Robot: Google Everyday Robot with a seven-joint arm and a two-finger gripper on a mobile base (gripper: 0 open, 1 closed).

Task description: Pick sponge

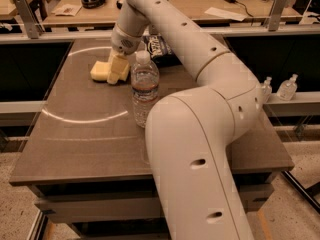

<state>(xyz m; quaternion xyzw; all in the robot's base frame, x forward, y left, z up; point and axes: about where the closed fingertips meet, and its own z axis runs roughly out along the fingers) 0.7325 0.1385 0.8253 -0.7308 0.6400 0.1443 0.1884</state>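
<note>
Where the table [75, 139] reached its far left, the sponge [100, 71] lay flat; gripper [118, 70] down around its middle (grip state could not be told); water bottle [145, 91] upright, near; snack bag [159, 46] behind.

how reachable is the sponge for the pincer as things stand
Probably yes: the pincer is down around the middle of the sponge, seemingly touching it. The water bottle stands nearer the camera and off to the side, not between them.

gripper [116, 78] at sponge [99, 70], bottle [145, 88] to right
</note>
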